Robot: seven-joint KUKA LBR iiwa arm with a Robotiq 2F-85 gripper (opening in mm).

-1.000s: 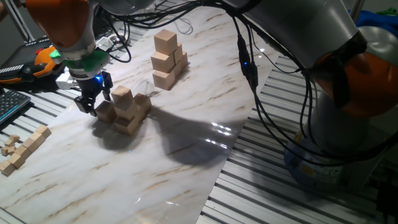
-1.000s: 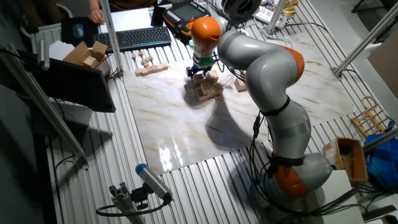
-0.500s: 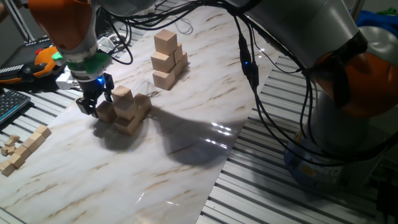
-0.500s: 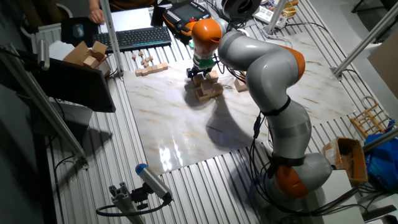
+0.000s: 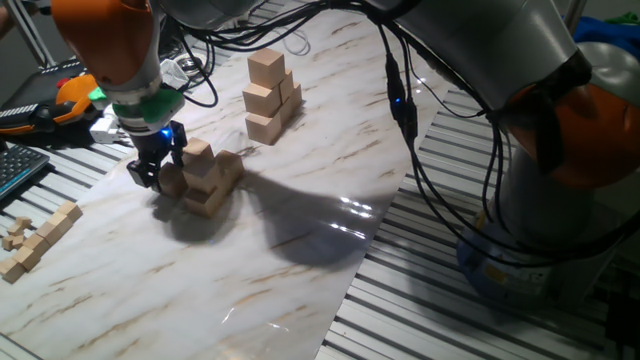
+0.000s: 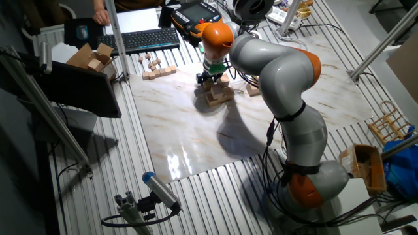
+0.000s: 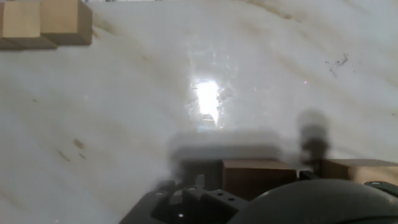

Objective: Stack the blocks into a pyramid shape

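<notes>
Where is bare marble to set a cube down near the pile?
Free: the white marble board in front of the pyramid of tan wooden cubes, and between it and the taller cube stack. Crowded: the gripper side.

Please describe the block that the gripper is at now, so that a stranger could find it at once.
On the marble board, find the low block cluster under the orange arm. The gripper straddles the block at its keyboard-side end, on the board, darker in shadow.
</notes>
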